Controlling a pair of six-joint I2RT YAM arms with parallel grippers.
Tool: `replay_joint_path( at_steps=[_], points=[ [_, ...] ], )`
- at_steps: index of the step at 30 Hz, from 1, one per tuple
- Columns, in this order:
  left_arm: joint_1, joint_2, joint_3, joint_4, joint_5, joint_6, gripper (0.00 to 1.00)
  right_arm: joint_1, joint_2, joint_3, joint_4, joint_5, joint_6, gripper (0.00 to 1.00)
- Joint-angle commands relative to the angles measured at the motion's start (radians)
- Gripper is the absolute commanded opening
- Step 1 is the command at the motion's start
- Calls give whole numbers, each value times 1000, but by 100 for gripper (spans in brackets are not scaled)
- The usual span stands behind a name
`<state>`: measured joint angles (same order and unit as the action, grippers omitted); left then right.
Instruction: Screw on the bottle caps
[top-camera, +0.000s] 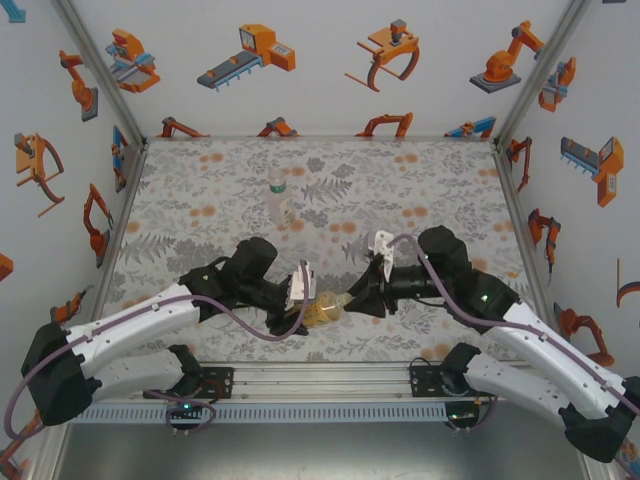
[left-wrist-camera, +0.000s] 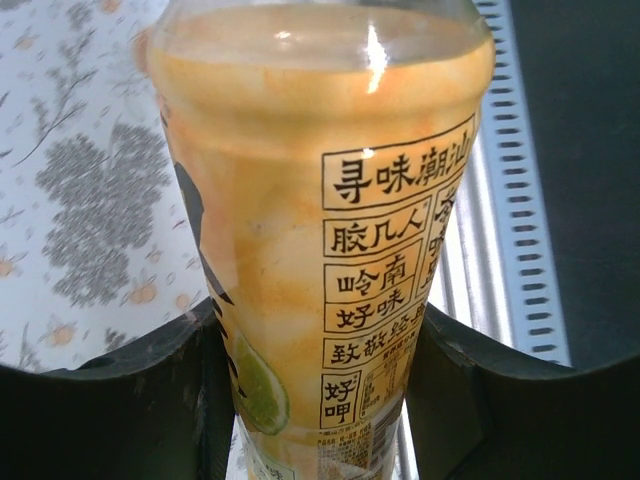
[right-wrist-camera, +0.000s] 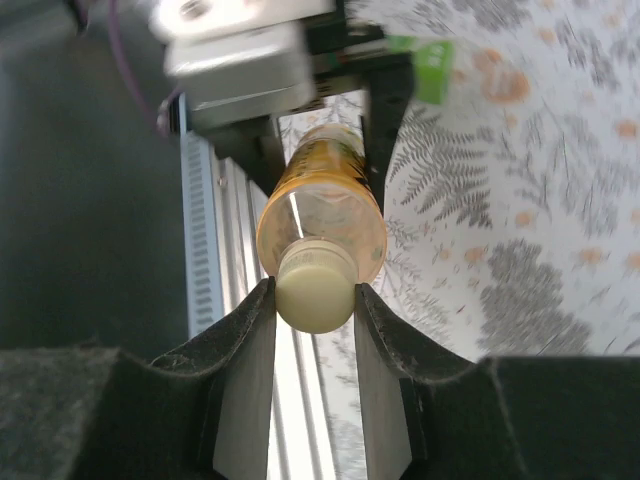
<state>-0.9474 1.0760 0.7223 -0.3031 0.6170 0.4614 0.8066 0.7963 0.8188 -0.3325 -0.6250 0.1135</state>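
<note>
Currently mid-capping. Lower centre of the top view: left gripper clamps the amber bottle, held sideways. Right gripper pinches the pale cap seated on its neck. Next, likely: twist the right wrist with the bottle held fixed.

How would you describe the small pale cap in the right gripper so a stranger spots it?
Find the floral-patterned mat, then its near edge where two black grippers meet. The left gripper clamps an amber-yellow plastic bottle held sideways; on its neck, pinched by the right gripper, is the small round cream-white plastic cap, the only pale, unprinted part.
</note>
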Motion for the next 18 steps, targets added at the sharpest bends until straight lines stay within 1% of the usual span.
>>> replay_joint_path(
  at_steps=[1,3,5,6,8,10,12,16,18],
  points=[
    [-2,-18,-5,127,-100,-16,0,6,24,-9,117,224,498,0],
    [-2,-16,-13,151,-139,-18,0,6,44,-1,89,278,656,0],
    [-2,-14,-21,174,-171,-22,0,5,70,26,11,319,822,0],
    [-2,-13,-26,188,-189,-24,0,5,88,36,-12,329,900,0],
    [-2,-8,-33,212,-216,-24,0,5,117,44,8,305,978,0],
    [-2,-1,-36,227,-230,-20,0,5,146,75,-13,291,976,0],
    [-2,8,-31,235,-229,-15,0,5,159,110,-80,323,944,0],
    [-2,21,-21,233,-208,-12,0,5,144,105,-78,361,924,0],
    [-2,23,-20,233,-196,-9,0,5,140,103,-67,362,904,5]
  ],
)
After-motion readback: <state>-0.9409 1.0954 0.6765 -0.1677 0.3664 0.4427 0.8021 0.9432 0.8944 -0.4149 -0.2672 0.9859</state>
